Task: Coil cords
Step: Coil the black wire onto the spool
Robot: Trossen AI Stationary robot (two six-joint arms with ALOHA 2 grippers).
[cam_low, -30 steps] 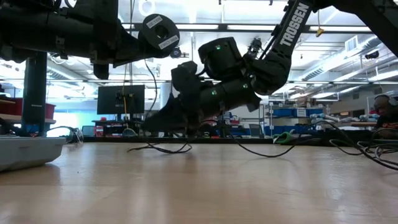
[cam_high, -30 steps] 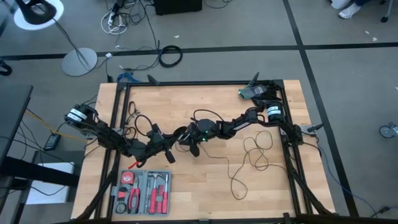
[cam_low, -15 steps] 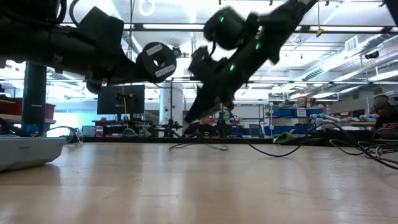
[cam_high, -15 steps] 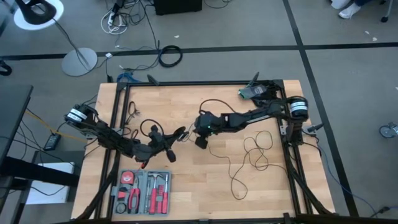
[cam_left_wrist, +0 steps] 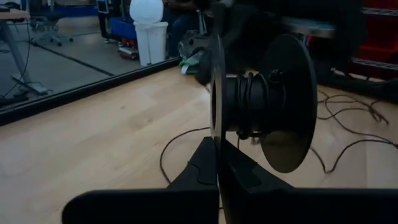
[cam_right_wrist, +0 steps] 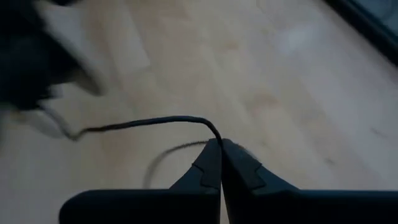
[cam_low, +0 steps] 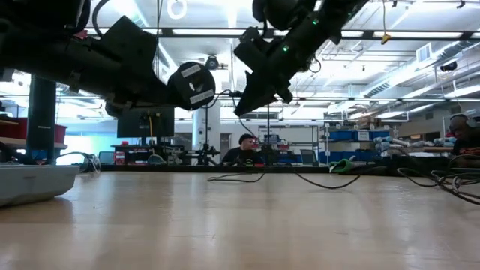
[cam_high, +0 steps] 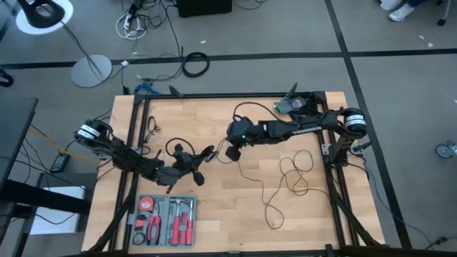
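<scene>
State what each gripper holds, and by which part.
Left gripper: shut on the spool, by its thin disc edge. Right gripper: shut on the cord, pinched along its length.

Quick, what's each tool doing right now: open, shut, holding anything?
Left tool: shut on the spool.
Right tool: shut on the cord.

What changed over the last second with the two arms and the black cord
The right gripper, shut on the black cord, pulled away from the left gripper toward the table's far side and rose, as the low view shows, drawing the cord up with it. The left gripper sank a little, holding the spool with cord wound on it. The loose cord loops and the tool tray stayed put.
</scene>
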